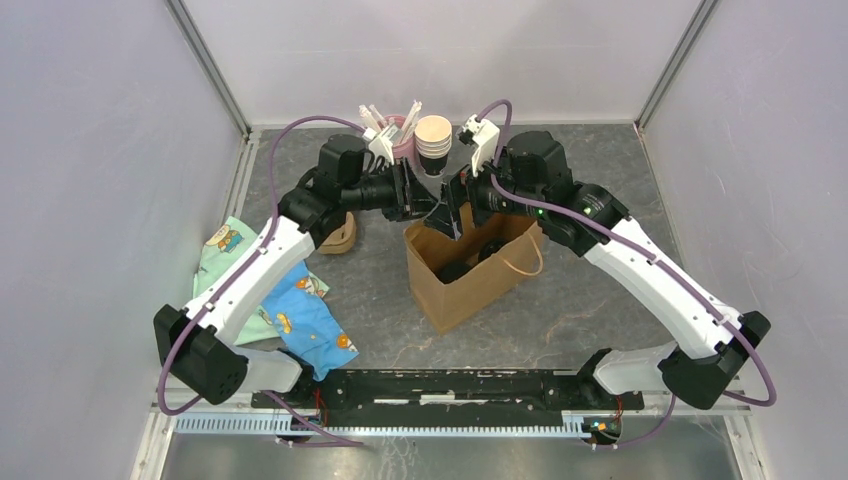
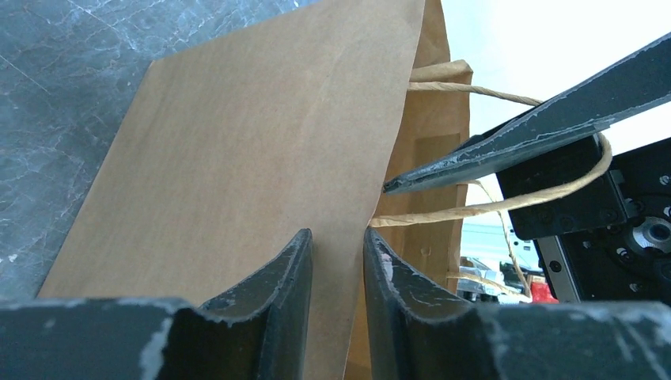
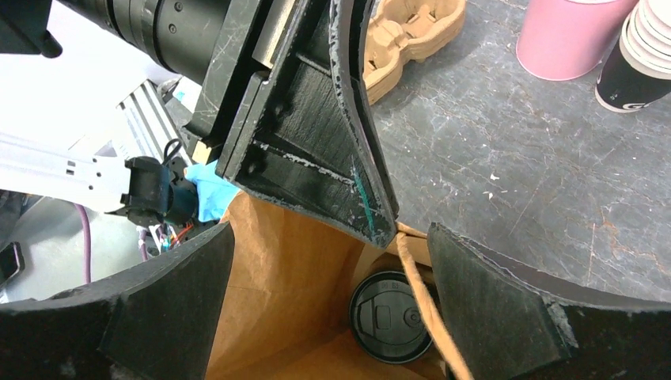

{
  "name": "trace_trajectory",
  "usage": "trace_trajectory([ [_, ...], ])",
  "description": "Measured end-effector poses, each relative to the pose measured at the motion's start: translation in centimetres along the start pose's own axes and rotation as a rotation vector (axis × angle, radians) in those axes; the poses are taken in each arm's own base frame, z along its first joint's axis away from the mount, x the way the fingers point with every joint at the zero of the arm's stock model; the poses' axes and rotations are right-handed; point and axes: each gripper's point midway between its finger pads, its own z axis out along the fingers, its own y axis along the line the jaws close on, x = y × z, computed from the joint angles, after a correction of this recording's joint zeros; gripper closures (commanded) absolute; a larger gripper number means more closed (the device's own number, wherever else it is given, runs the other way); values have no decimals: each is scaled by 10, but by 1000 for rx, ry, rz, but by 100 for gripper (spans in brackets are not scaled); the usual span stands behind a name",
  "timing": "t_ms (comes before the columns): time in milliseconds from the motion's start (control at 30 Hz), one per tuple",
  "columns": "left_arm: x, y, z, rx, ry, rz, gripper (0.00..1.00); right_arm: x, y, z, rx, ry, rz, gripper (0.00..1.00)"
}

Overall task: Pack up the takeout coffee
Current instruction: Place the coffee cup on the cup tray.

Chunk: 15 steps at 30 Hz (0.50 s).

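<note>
The takeout coffee [image 3: 392, 317], a black cup with a round black lid, stands upright inside the open brown paper bag [image 1: 465, 285]; in the top view it shows as a dark shape [image 1: 458, 270] in the bag. My left gripper [image 2: 338, 235] is closing on the bag's upper wall [image 2: 261, 158], with the paper between its fingers; it also shows in the top view [image 1: 428, 205]. My right gripper [image 3: 330, 229] is open and empty over the bag's mouth, above the cup, and sits by the bag's far rim in the top view [image 1: 453, 215]. A twine handle [image 3: 423, 305] crosses beside the lid.
A stack of lidless cream-rimmed cups [image 1: 434, 140] and a pink cup holding white sticks [image 1: 403, 135] stand behind the bag. A cardboard cup carrier [image 1: 340, 235] lies to the left, with patterned cloths [image 1: 285, 305] at the near left. The walls of the enclosure stand on both sides.
</note>
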Motion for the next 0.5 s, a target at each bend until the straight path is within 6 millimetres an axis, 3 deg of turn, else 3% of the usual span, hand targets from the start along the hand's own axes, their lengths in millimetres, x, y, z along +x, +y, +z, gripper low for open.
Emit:
trace_trajectory([
  [300,-6,1,3,-14,-11,5,67,1,8,-6,-38,91,-20,2],
  [500,-6,1,3,-18,-9,2,67,17,6,-9,-93,179,30,2],
])
